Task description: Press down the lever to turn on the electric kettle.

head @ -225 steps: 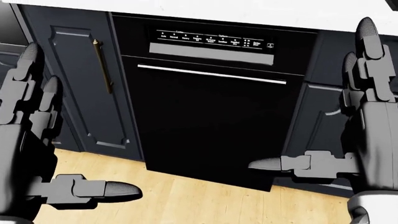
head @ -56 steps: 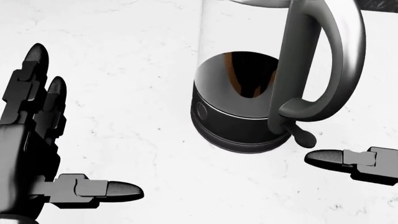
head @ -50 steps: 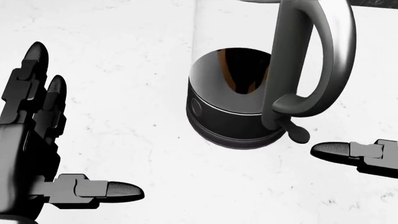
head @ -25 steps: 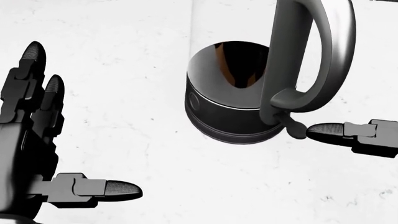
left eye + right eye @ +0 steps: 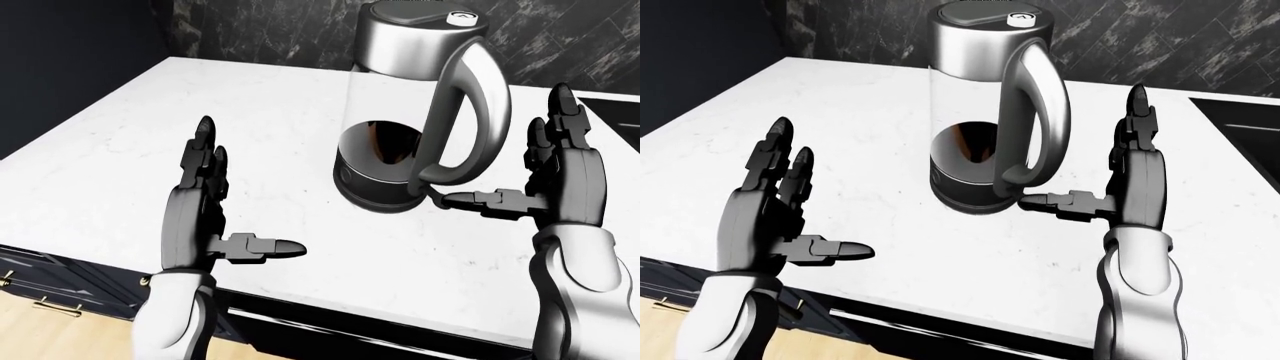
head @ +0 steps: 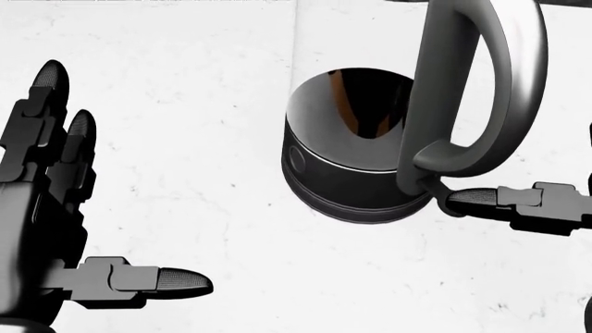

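Nearest to me, the left hand (image 5: 200,217) is hovering over the white worktop (image 5: 120,150) with its fingers spread and its thumb sticking out sideways, gripping nothing and well apart from everything else. A little further in, the right hand (image 5: 1110,196) is also standing open, fingers pointing up, while its thumb is reaching level toward the foot of the kettle's handle (image 5: 1038,112). In the head view the thumb tip (image 6: 472,200) is meeting the small lever (image 6: 435,186) right there, touching it or just short of it; I cannot tell which. Beyond that the electric kettle (image 5: 400,127) is standing upright on the worktop, glass body over a dark base, steel lid on top, near the dark tiled wall (image 5: 260,30).

The worry, as I see it: the thumb is coming in from the side, not from above. A sideways shove could slide or tip the kettle instead of pushing the lever down, or the rounded tip could slip off such a small tab.
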You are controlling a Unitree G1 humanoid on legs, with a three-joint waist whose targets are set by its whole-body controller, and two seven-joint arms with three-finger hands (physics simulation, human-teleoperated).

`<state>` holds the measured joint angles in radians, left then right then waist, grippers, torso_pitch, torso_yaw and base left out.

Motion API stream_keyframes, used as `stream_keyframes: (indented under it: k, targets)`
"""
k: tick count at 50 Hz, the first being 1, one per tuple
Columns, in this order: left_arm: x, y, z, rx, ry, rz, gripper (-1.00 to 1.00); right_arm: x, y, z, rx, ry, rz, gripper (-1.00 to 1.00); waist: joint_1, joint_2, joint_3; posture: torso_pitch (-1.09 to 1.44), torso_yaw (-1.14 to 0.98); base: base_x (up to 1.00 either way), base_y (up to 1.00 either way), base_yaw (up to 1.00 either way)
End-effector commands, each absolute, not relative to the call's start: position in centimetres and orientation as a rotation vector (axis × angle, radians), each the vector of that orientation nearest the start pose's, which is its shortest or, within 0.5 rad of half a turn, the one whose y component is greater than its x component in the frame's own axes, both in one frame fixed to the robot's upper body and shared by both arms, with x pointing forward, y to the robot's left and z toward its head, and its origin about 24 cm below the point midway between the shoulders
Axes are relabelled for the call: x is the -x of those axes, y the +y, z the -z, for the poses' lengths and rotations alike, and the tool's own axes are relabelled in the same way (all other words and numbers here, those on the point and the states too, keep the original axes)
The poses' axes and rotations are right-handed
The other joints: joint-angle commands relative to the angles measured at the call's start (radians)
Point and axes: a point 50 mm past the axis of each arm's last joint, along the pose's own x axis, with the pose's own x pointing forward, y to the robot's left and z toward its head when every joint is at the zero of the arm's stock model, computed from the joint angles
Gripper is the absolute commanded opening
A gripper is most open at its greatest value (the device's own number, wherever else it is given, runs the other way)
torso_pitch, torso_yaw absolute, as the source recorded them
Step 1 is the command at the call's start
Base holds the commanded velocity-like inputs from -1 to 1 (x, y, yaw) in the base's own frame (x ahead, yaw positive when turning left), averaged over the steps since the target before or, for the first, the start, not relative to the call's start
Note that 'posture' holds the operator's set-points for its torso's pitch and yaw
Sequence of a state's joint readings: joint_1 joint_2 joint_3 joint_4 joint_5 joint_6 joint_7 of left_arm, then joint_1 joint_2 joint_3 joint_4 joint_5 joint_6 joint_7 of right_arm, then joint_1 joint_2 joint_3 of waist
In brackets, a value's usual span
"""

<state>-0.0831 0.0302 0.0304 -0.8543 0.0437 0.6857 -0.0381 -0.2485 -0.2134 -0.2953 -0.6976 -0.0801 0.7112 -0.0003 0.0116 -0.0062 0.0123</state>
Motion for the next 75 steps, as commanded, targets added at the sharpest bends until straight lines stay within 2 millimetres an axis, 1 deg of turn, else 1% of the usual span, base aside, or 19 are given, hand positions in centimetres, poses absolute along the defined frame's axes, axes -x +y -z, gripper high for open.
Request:
stream_keyframes:
  k: [1,15,23,34,57,61,66,75]
  targets:
    - [-21.5,15.2,-19.4,-0.067,-0.327,0.004,1.0,-23.5,-22.2,-21.8,0.24,-0.345,0.321,1.0,0.0,-0.003,-0.017,0.0,0.0,0.0,0.0,0.0]
    - [-21.5,15.1,-19.3,-0.068,-0.327,0.007,1.0,-24.3,-22.3,-21.4,0.244,-0.328,0.328,1.0,0.002,-0.005,-0.015,0.0,0.0,0.0,0.0,0.0]
    - [-21.4,15.1,-19.3,-0.069,-0.327,0.007,1.0,-24.1,-22.5,-21.5,0.234,-0.328,0.332,1.0,0.005,-0.007,-0.014,0.0,0.0,0.0,0.0,0.0]
    - [-21.4,15.1,-19.3,-0.068,-0.327,0.006,1.0,-24.5,-22.7,-20.9,0.242,-0.307,0.345,1.0,0.005,-0.008,-0.015,0.0,0.0,0.0,0.0,0.0]
    - [-21.5,15.2,-19.4,-0.069,-0.326,0.007,1.0,-25.9,-22.2,-20.8,0.236,-0.279,0.365,1.0,0.004,-0.007,-0.015,0.0,0.0,0.0,0.0,0.0]
    - [-21.5,15.1,-19.5,-0.069,-0.328,0.007,1.0,-26.1,-22.2,-20.6,0.262,-0.268,0.373,1.0,0.004,-0.007,-0.014,0.0,0.0,0.0,0.0,0.0]
    - [-21.4,15.2,-19.5,-0.07,-0.329,0.008,1.0,-26.8,-22.0,-19.9,0.306,-0.244,0.375,1.0,0.003,-0.007,-0.013,0.0,0.0,0.0,0.0,0.0]
    - [-21.4,15.2,-19.5,-0.07,-0.33,0.007,1.0,-27.4,-22.2,-19.4,0.432,-0.205,0.388,1.0,0.001,-0.007,-0.015,0.0,0.0,0.0,0.0,0.0]
